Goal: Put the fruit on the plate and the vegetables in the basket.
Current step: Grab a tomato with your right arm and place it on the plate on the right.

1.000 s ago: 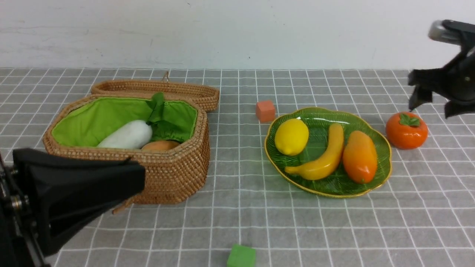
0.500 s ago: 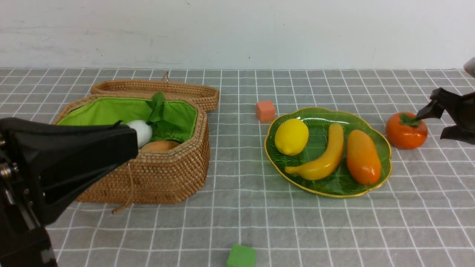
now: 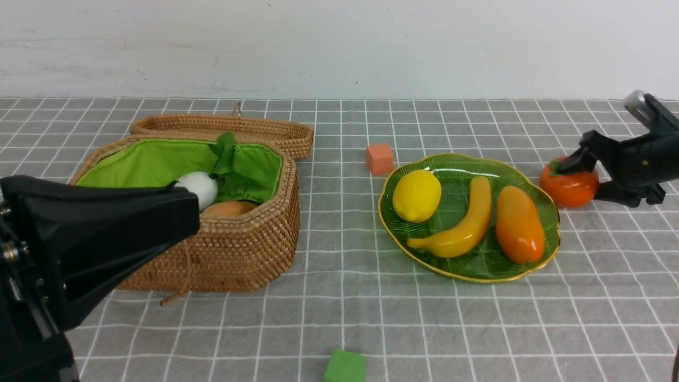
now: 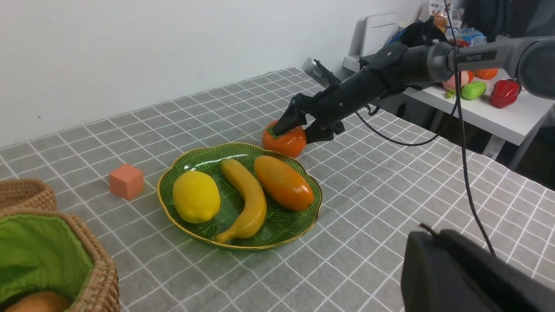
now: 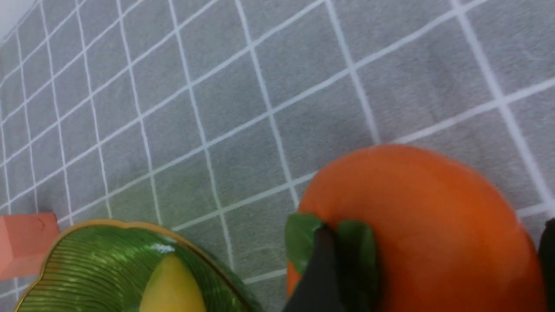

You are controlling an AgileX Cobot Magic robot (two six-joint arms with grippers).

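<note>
Front view, right edge: we see right gripper [image 3: 586, 175] spread wide, straddling persimmon [image 3: 567, 187], not clamped. Glossy, round, likely slippery; we'd grip its widest middle.

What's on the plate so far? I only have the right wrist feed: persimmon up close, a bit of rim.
Observer: Lemon, banana and mango lie on the plate.
Operator: Persimmon lifted?
Observer: No. In the front view the persimmon sits on the tablecloth just outside the rim, with the right end effector open around it.
Operator: Basket?
Observer: The basket has its lid open, with radish and potato inside. No eggplant visible.
</note>
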